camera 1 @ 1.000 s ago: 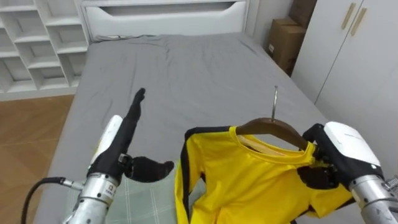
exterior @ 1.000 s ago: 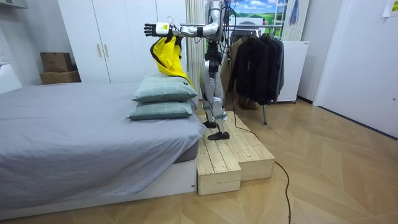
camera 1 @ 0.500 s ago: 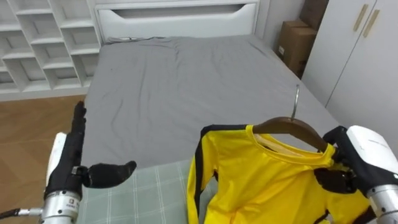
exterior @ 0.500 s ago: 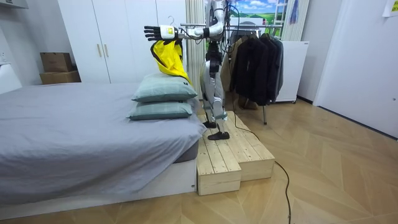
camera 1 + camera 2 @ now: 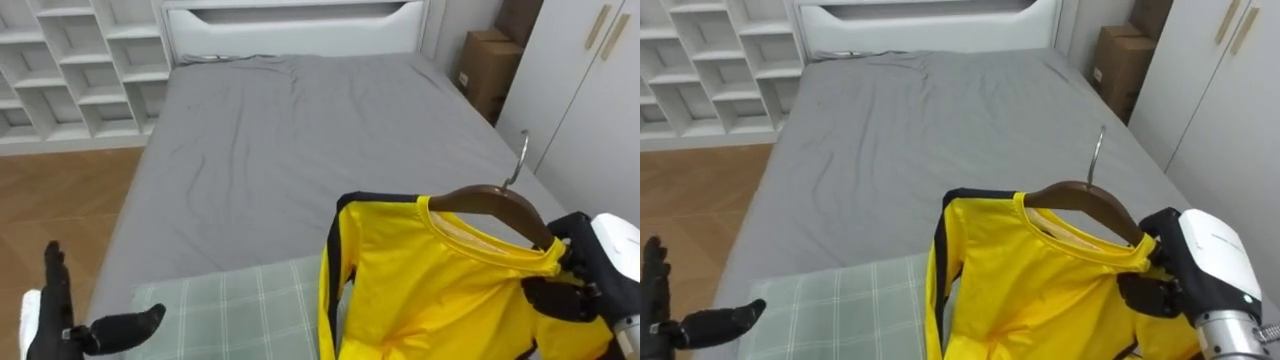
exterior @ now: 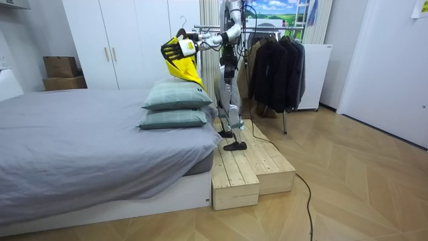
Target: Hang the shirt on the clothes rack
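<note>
Your robot's right hand [image 5: 578,285] is clenching its dark fingers round the right end of a dark brown wooden hanger [image 5: 487,199], just where the shoulder of a bright yellow T-shirt with black side trim [image 5: 440,295] is covering it. The wooden hanger is tilting, with its metal hook pointing up and away from you. The T-shirt is hanging from it in the air at the near end of the bed, partly in front of a pale green checked pillow [image 5: 230,310].

The left hand [image 5: 58,322] is showing at the lower left, released and holding nothing. Its fingers are pointing level ahead and its thumb is sticking out sideways, off the bed's left edge.

The grey-sheeted bed [image 5: 300,130] is stretching ahead of you towards its white headboard.

In the room view the robot is standing upright on a low plank platform [image 6: 251,167] beside the pillows, holding the T-shirt out above them. A rack of dark clothes [image 6: 274,63] is standing just behind it.
</note>
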